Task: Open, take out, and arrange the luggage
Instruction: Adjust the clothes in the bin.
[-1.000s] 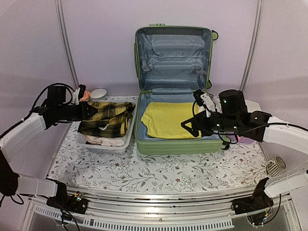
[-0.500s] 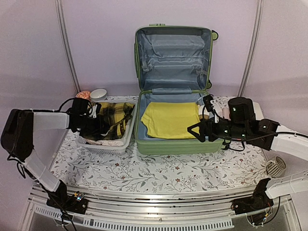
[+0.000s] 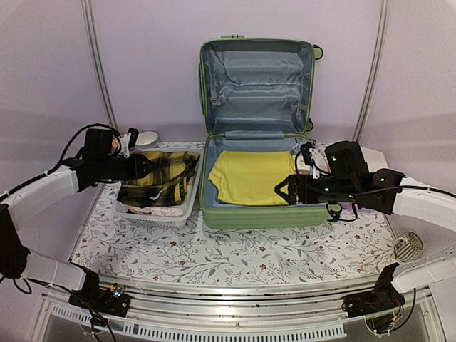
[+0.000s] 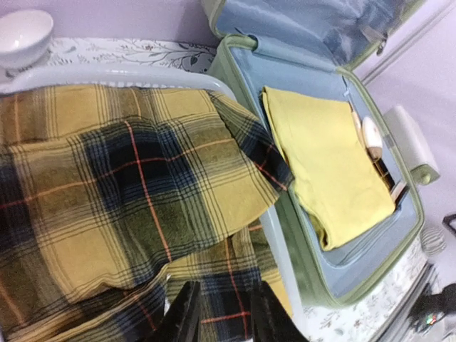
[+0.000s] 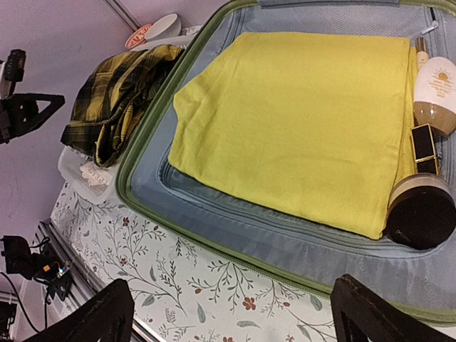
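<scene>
The luggage point(image 3: 256, 215) is a light-green suitcase lying open, its lid standing upright at the back. A folded yellow garment point(image 3: 249, 177) lies in its lower half, also seen in the right wrist view point(image 5: 299, 121). My left gripper point(image 3: 146, 165) hovers over a plaid shirt point(image 4: 128, 192) that lies in a white basket point(image 3: 153, 214). Its jaws point(image 4: 224, 317) are a little apart with nothing between them. My right gripper point(image 3: 285, 189) is wide open and empty point(image 5: 239, 313) above the suitcase's front right rim point(image 5: 214, 206).
A pale bottle point(image 5: 436, 92), a slim black case point(image 5: 426, 142) and a round black jar point(image 5: 422, 217) lie along the suitcase's right side. A white bowl point(image 3: 146, 137) stands behind the basket. A small striped cup lies at the table's right edge.
My left gripper dipped into the basket with the plaid shirt, then rose and drew back left; the shirt now lies there. My right gripper shifted slightly and stayed open.
</scene>
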Controlling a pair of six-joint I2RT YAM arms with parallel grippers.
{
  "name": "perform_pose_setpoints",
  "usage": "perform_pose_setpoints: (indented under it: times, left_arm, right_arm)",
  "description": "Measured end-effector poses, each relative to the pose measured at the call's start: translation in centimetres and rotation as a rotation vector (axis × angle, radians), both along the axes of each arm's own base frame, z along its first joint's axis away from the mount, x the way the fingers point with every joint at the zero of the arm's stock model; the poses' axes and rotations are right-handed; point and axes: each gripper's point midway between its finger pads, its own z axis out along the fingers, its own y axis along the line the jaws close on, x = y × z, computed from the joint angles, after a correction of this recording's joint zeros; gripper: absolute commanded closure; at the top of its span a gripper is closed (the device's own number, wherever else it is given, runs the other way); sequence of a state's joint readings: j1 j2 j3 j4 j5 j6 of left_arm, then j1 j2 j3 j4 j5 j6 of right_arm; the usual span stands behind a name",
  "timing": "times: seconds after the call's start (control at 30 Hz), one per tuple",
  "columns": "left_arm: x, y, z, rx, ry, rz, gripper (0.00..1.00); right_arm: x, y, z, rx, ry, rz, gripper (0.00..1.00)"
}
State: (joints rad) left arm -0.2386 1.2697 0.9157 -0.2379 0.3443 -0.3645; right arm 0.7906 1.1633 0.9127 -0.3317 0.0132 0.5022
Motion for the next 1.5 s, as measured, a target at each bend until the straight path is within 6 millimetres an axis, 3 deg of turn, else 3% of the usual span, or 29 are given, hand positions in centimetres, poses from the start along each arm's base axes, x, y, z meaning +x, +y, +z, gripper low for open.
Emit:
perform_pose_setpoints:
  times: [0.03, 0.1, 0.2, 0.3, 0.53, 0.67, 0.77, 1.0, 1.1, 1.2, 1.43, 1.5]
  left_arm:
    - [-0.3, 0.2, 0.7, 0.009, -0.023, 0.001, 0.3]
    - [-0.8, 0.9, 2.1, 0.017, -0.067, 0.027, 0.16]
    - [-1.1, 2.0, 1.8, 0.035, -0.077, 0.066, 0.08]
    - [-0.8, 3.0, -0.3, 0.055, -0.027, 0.106, 0.22]
    - [0.6, 3.6, -5.7, 0.113, 0.108, 0.133, 0.83]
    - [1.3, 4.1, -6.9, 0.146, 0.14, 0.157, 1.0]
    - [2.0, 4.3, -5.4, 0.147, 0.103, 0.174, 1.0]
    - [4.5, 6.0, 0.6, 0.131, -0.055, 0.251, 1.0]
    - [6.7, 7.1, 1.1, 0.13, -0.067, 0.287, 1.0]
    - [8.8, 7.8, -1.0, 0.134, -0.035, 0.309, 1.0]
    - [11.1, 7.4, -11.1, 0.122, 0.151, 0.278, 1.0]
    - [11.4, 7.0, -11.7, 0.104, 0.165, 0.258, 1.0]
  right_arm:
    - [0.3, 0.1, 0.1, -0.001, -0.002, -0.009, 0.01]
    - [0.4, 0.1, 0.2, -0.002, -0.01, -0.008, 0.01]
    - [0.6, 0.1, 0.5, -0.007, -0.033, 0.001, 0.01]
    - [0.9, -0.1, 0.7, -0.024, -0.06, 0.009, 0.01]
    - [1.8, -0.5, 1.3, -0.067, -0.137, 0.0, 0.01]
    - [2.2, -0.5, 1.9, -0.059, -0.165, -0.011, 0.01]
    - [2.4, -0.4, 2.2, -0.052, -0.174, -0.016, 0.01]
    - [2.5, -0.6, 2.2, -0.056, -0.183, -0.025, 0.01]
    - [2.6, -0.6, 2.2, -0.057, -0.185, -0.03, 0.01]
    - [2.8, -0.4, 2.0, -0.055, -0.181, -0.032, 0.01]
    - [2.8, -0.1, 1.8, -0.029, -0.154, -0.038, 0.01]
    - [2.8, -0.1, 1.8, -0.02, -0.146, -0.044, 0.01]
